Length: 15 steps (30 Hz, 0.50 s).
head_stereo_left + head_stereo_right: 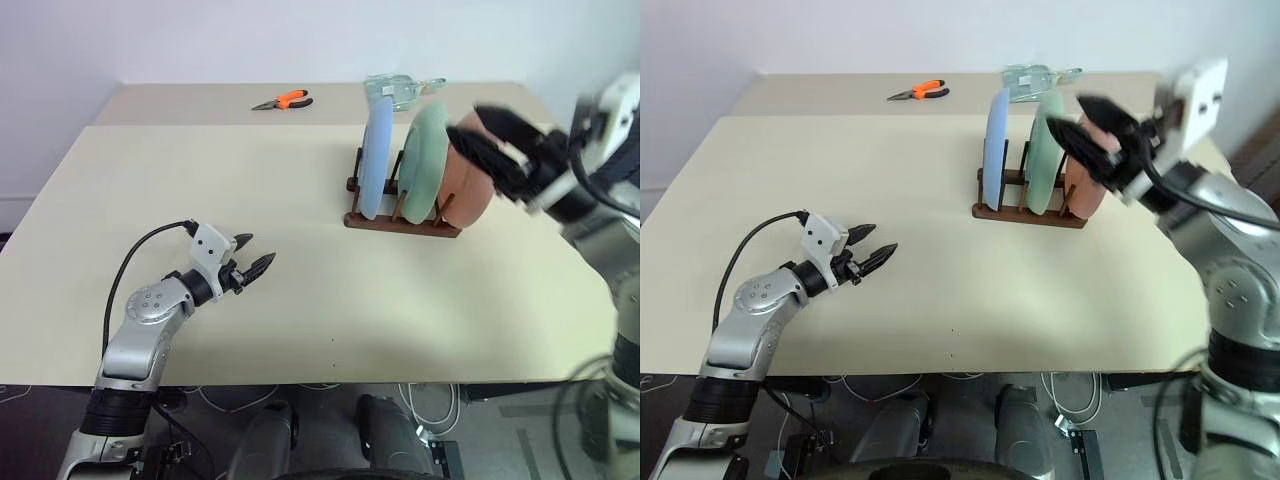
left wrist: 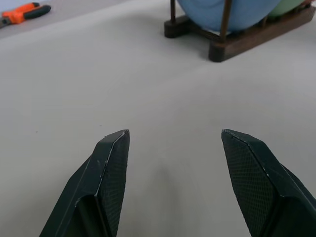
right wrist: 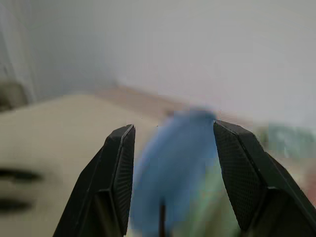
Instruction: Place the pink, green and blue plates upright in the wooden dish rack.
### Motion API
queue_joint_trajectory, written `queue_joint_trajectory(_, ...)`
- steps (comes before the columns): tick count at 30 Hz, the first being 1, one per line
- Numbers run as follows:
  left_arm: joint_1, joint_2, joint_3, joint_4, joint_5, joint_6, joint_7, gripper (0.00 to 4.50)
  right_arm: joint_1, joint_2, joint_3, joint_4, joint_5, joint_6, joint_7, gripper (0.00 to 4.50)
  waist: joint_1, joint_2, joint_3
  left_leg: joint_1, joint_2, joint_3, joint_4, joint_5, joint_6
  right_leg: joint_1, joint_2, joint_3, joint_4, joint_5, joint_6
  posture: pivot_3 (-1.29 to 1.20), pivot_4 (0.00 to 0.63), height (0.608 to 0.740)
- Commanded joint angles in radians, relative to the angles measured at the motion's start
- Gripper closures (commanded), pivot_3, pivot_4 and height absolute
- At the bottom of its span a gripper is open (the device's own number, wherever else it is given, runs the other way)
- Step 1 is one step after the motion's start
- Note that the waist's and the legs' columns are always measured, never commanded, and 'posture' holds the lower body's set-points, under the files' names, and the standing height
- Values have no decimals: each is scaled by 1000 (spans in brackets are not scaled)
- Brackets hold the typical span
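Observation:
The blue plate (image 1: 377, 160), the green plate (image 1: 428, 165) and the pink plate (image 1: 472, 185) stand upright side by side in the wooden dish rack (image 1: 400, 222) at the table's back right. My right gripper (image 1: 468, 124) hovers open, close to the pink plate's upper edge, with nothing between its fingers. Its wrist view looks past the fingers to the blue plate (image 3: 173, 168). Low over the table at the near left, my left gripper (image 1: 255, 262) is open and empty and points toward the rack (image 2: 247, 42).
Orange-handled pliers (image 1: 283, 100) lie at the back of the table. A clear glass object (image 1: 400, 90) sits just behind the rack. The beige table (image 1: 300, 200) stretches wide between my left gripper and the rack.

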Motion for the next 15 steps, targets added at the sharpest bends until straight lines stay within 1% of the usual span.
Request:
queue_joint_trajectory(1,-10,22,30,50,39,-70,16,1452,175,-10,-113,5,-34,-23,82,2009,-1,1,0,0,0,1,0,0,0,-1,0,0,0,0,0,0,150,740)
queue_joint_trajectory(3,-14,23,25,80,52,-95,20,1452,242,-24,-56,40,-154,-100,109,2009,-10,2,0,1,0,2,-1,0,0,-1,0,1,1,0,0,0,150,740)
queue_joint_trajectory(5,-4,21,28,91,54,-109,23,1452,260,-25,21,92,-277,-180,116,2009,-13,2,0,1,0,4,0,0,0,-2,0,2,1,1,0,0,150,740)
queue_joint_trajectory(6,-2,18,27,93,56,-111,27,1452,258,-24,42,115,-312,-207,121,2009,-12,2,0,1,1,4,0,0,0,-2,0,2,1,1,-1,0,150,740)
queue_joint_trajectory(11,53,9,47,51,31,-102,37,1452,172,9,153,292,-450,-299,113,2009,-6,2,0,0,0,3,0,0,0,-2,-1,2,1,1,-1,0,150,740)
queue_joint_trajectory(15,92,3,55,30,31,-109,51,1452,112,26,203,415,-527,-380,120,2009,-5,1,0,0,0,3,0,0,0,-2,-1,1,0,3,0,0,150,740)
